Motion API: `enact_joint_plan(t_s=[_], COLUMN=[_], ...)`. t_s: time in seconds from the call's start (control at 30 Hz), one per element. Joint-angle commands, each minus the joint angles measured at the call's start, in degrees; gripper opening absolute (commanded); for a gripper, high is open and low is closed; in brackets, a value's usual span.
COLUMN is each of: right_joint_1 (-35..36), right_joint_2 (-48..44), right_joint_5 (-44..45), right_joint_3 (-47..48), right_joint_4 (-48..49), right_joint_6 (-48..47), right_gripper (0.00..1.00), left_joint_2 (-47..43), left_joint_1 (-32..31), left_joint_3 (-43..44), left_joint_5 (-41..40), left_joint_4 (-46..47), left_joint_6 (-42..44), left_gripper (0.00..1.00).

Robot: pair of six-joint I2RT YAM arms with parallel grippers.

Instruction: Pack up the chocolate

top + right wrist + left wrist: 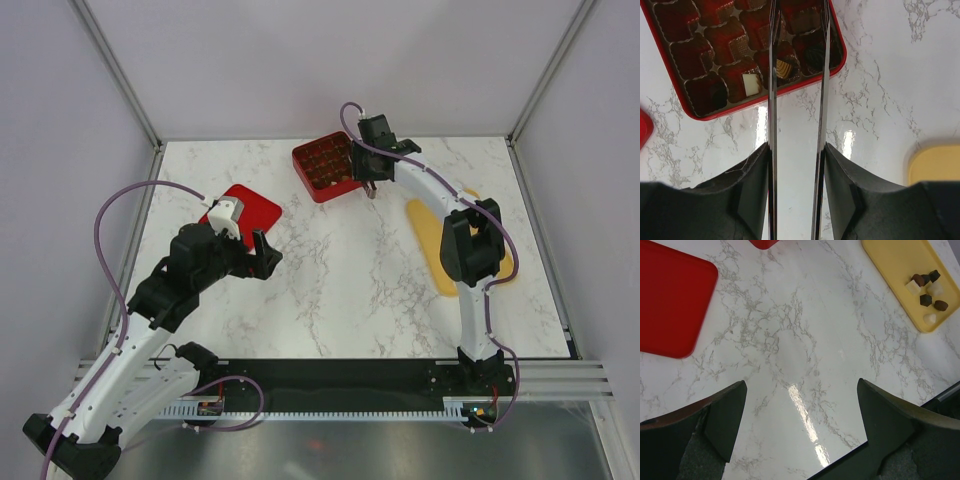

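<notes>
The right gripper (pixel 800 7) lies closest in its own wrist view: two thin, blade-like fingers (pixel 773 125) run straight up the frame, parallel. A narrow strip of marble table (pixel 880 100) and of the red box (pixel 715 114) shows between them. The jaws stand partly apart and clamp nothing. Below them the box's moulded compartments hold chocolate (pixel 752 82): a cream piece, a brown-and-cream striped one just beside the left-hand blade, and darker pieces further in. Whether that blade touches the striped piece I cannot tell. From above, the right arm (pixel 440 195) stretches far forward from its base, elbow raised over the yellow tray (pixel 430 240), wrist tipped down at the box's right edge. The left arm (pixel 150 300) is folded, and the left gripper (pixel 265 255) hangs over bare marble just beside the flat red lid (pixel 250 205). Its jaws are spread wide and hold nothing. Its wrist view shows more chocolate, dark and pale pieces, clustered at one end of the tray.
</notes>
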Motion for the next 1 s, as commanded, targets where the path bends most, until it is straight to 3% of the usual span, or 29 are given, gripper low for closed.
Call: enact_joint_plan(t_s=[0.0, 0.23, 0.37, 0.77, 0.97], right_joint_1=[0.05, 0.05, -0.03, -5.04, -9.00], right_joint_2=[0.40, -4.60, -11.10, -40.35, -48.28], right_joint_5=[1.35, 1.00, 2.84, 5.83, 6.01], right_joint_3=[3.34, 4.40, 0.02, -34.50, -43.66], right_joint_4=[1.65, -0.89, -3.00, -13.29, -19.00], right_joint_6=[-0.60, -0.95, -1.03, 3.89, 4.06], right_gripper=[0.52, 0.51, 0.51, 0.50, 0.49], left_joint_2=[-0.23, -0.41, -0.84, -1.37, -1.37], left_joint_1=[0.21, 0.21, 0.21, 0.21, 0.21], left_joint_3=[1.10, 1.01, 1.01, 0.92, 0.92], left_joint_5=[-1.07, -1.07, -0.98, 0.77, 1.57], left_joint_4=[0.29, 0.11, 0.11, 0.02, 0.02], left_joint_6=[2.14, 2.22, 2.31, 2.05, 1.96], left_gripper=[1.00, 1.00, 1.00, 1.00, 1.00])
